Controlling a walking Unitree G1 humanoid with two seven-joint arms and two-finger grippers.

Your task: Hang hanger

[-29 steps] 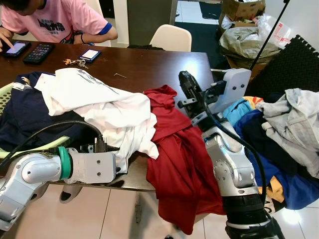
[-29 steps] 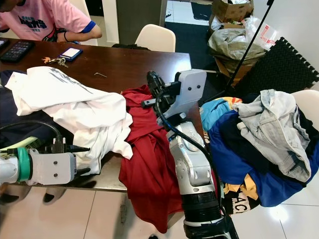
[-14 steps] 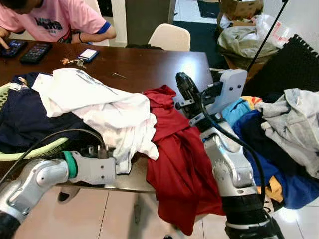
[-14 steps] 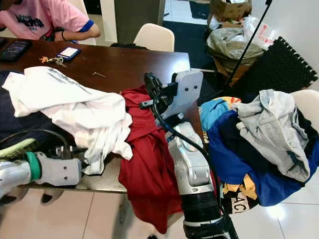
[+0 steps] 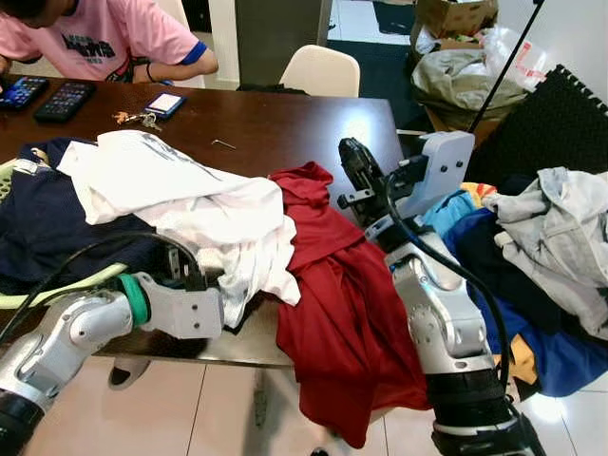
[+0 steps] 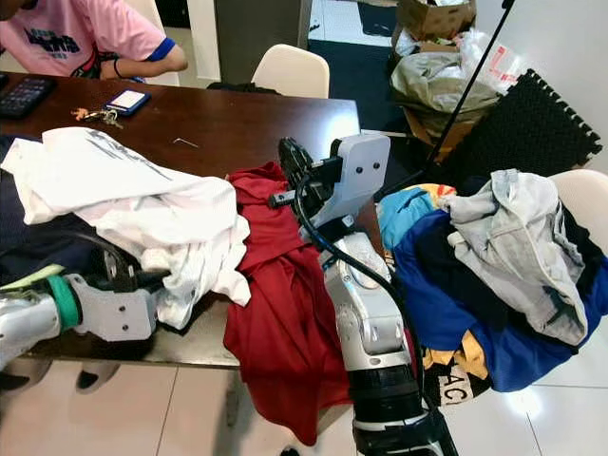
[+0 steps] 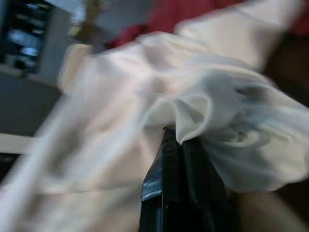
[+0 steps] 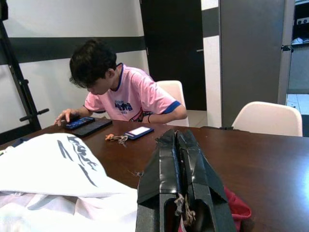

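I see no hanger. A white shirt [image 5: 190, 204] and a red shirt [image 5: 332, 285] lie heaped on the dark wooden table [image 5: 285, 128], the red one hanging over the front edge. My left arm [image 5: 180, 309] reaches in at the table's front edge under the white shirt's hem. In the left wrist view my left gripper [image 7: 179, 142] has its fingers pressed together, tips tucked under a white fold. My right gripper [image 5: 353, 163] is shut and raised above the red shirt's top, pointing across the table; a bit of red cloth [image 8: 237, 209] lies below it.
A navy garment [image 5: 47, 228] and a light green basket rim [image 5: 57, 288] are at the left. A person [image 5: 114, 43] sits at the far side with phones [image 5: 166, 103] and keys [image 5: 138, 119]. A clothes pile [image 5: 551, 247] fills a chair at the right.
My left arm has pushed further in under the white shirt's hem. The right arm has hardly moved. The camera has shifted slightly.
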